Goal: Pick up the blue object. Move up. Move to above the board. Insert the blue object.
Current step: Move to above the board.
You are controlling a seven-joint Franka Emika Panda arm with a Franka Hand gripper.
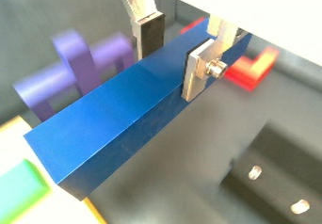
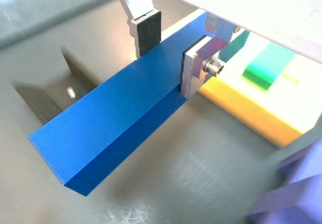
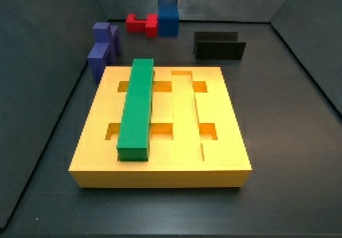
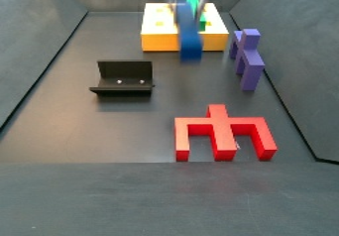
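Observation:
The blue object [image 1: 113, 124] is a long straight blue bar and lies between my gripper's [image 1: 174, 66] two fingers in both wrist views [image 2: 120, 124]. The dark pad of one finger [image 1: 149, 35] meets its far side and the silver plate of the other [image 1: 199, 70] presses its near side. My gripper [image 2: 170, 63] is shut on the bar and holds it off the floor. In the side views the bar [image 3: 168, 10] [image 4: 191, 34] hangs past the yellow-orange board's [image 3: 167, 160] [image 4: 159, 42] end, on the red piece's side. The fingers are cut off at one frame's top edge there.
A green bar [image 3: 136, 107] lies in one of the board's long grooves. A purple stepped block [image 3: 100, 44] [image 4: 247, 57] stands beside the board. A red piece [image 3: 143, 24] [image 4: 223, 134] and the dark fixture [image 3: 219, 45] [image 4: 122, 78] stand on the grey floor.

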